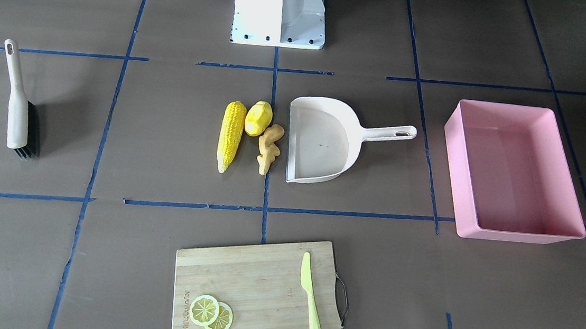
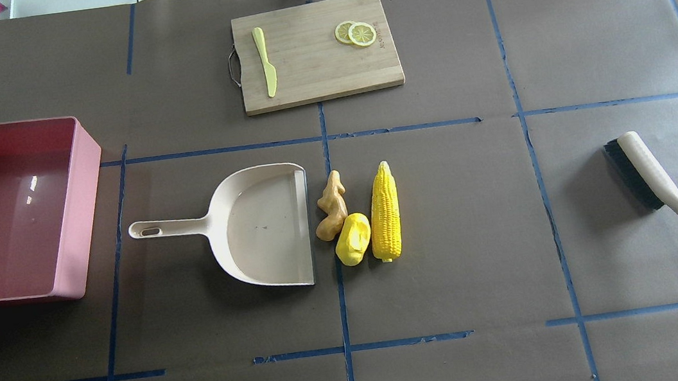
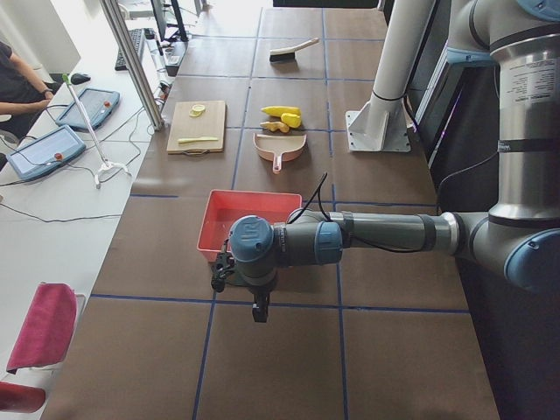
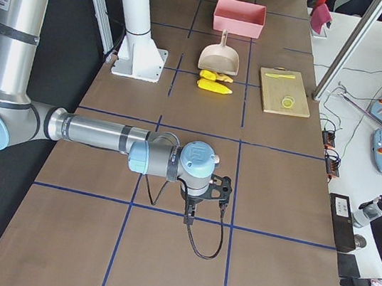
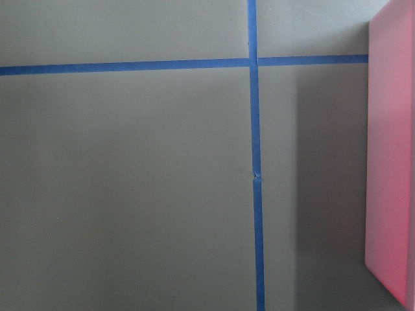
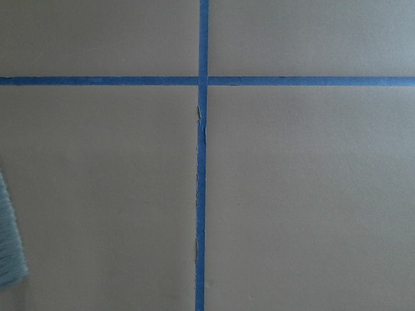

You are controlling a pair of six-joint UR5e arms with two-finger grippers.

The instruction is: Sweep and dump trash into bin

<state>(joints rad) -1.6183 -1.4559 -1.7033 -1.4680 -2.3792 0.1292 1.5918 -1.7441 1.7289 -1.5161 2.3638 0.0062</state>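
Three toys lay by dustpan point(image 1: 321, 140): ribbed corn cob point(image 1: 231, 135), smooth potato point(image 1: 258, 118), knobbly ginger point(image 1: 268, 148). Stamp on cutting board point(image 1: 255, 288) was unreadable. State of left gripper point(image 3: 259, 311), right gripper point(image 4: 189, 218): could not tell.

On the table point(image 2: 480, 231) I count three pieces of toy food: one corn cob point(image 2: 383, 211), one potato point(image 2: 353, 239) and one ginger root point(image 2: 331, 207). There is one pink bin point(image 2: 82, 202), one dustpan point(image 2: 259, 226), one brush point(image 2: 662, 189) and one cutting board point(image 2: 311, 71), which carries two lemon slices point(image 2: 362, 34) and one knife point(image 2: 266, 70). Two robot arms stand by, a left arm point(image 3: 385, 234) and a right arm point(image 4: 99, 132).
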